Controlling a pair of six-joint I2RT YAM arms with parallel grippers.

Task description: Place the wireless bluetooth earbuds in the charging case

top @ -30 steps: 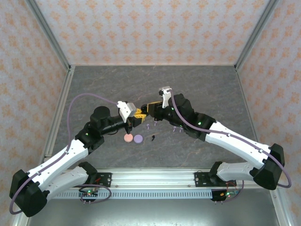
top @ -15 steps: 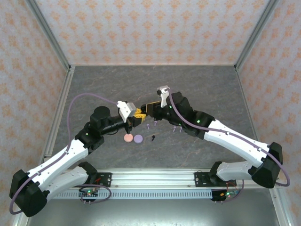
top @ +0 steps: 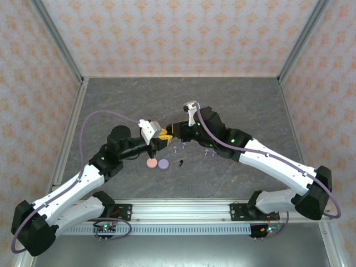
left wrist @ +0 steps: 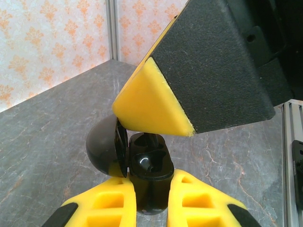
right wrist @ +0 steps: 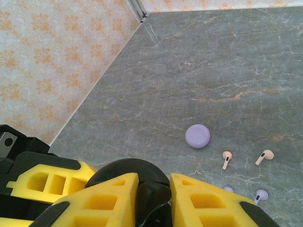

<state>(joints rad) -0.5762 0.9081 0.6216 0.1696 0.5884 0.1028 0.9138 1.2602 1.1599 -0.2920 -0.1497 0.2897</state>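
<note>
Earbuds: lying loose, four o'clock of purple disc.
Case: left gripper clamping it, lid open.
Right gripper: jaws nearly closed over case; grip unclear.
Risk: bud tipping out crooked, jaws parting early.

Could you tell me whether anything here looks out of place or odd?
Nothing looks damaged. Loose pink earbuds and a purple earbud lie scattered on the table near a round purple disc, outside any case.
</note>
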